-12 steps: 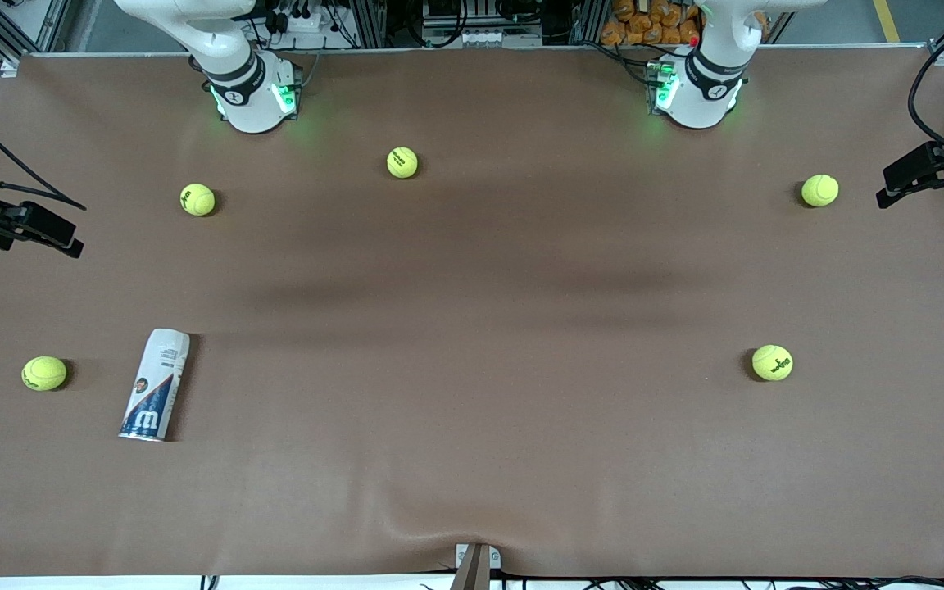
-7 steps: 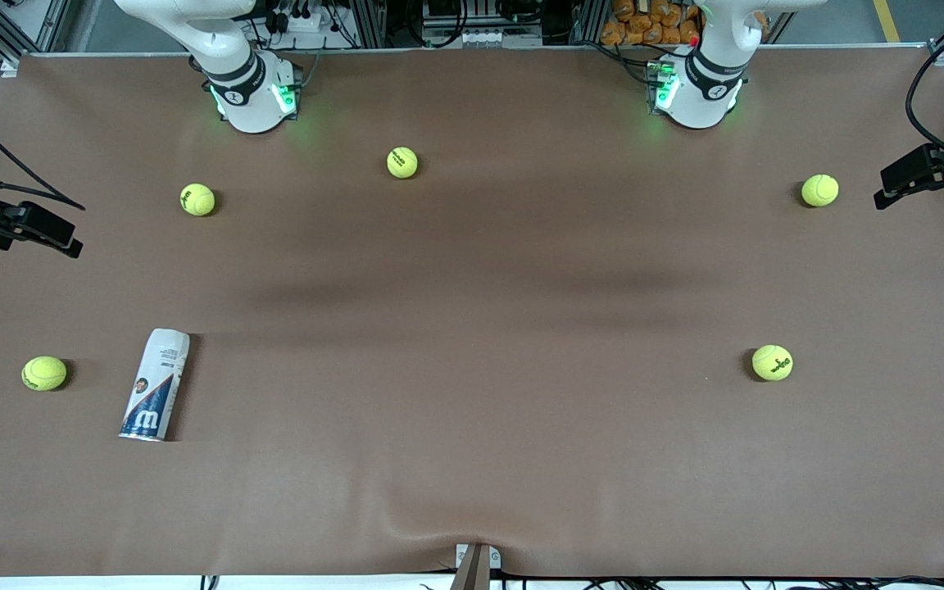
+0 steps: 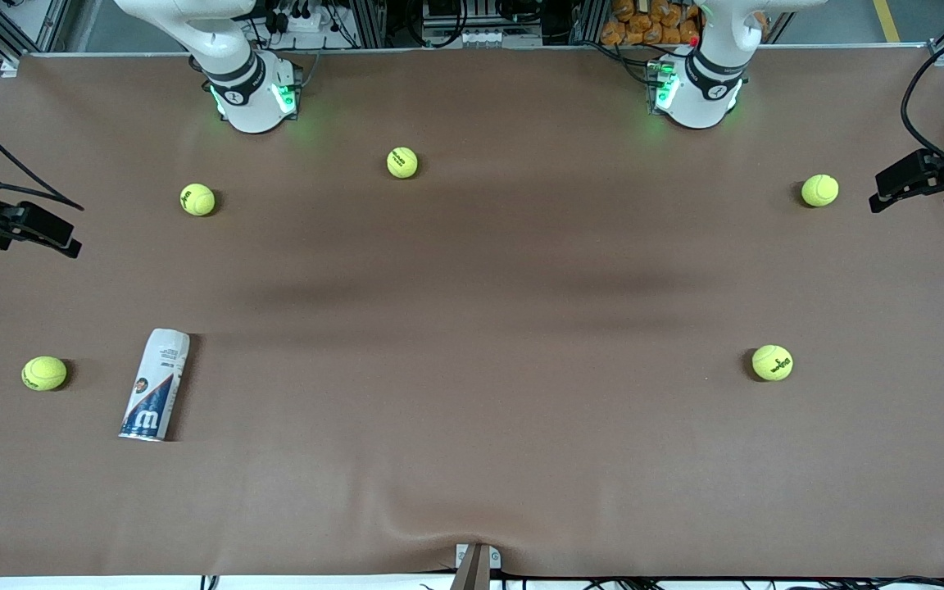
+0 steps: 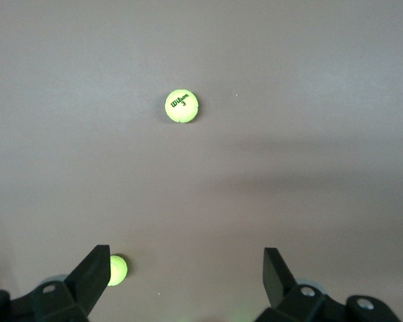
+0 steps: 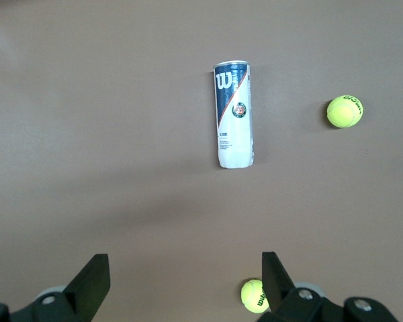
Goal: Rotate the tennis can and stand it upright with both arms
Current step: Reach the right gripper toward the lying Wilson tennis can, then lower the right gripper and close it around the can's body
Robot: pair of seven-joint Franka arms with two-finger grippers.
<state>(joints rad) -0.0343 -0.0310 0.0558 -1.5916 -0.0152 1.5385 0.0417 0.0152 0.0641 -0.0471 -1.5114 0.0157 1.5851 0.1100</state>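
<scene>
The tennis can (image 3: 155, 385) lies flat on the brown table (image 3: 472, 459) toward the right arm's end, in the half nearer the front camera. In the front view its long axis runs roughly from 12 to 6 o'clock, tipped slightly toward 1 and 7; the white end points to about 1 o'clock, toward the robots' bases, and the dark blue end with the "W" and silver rim points to about 7 o'clock. A tennis ball (image 3: 44, 373) rests near it, at its 9 o'clock. The right gripper (image 5: 185, 278) hangs high over the table's right-arm end, fingers spread wide, holding nothing. The left gripper (image 4: 187, 272) hangs over the left-arm end, equally wide and empty.
</scene>
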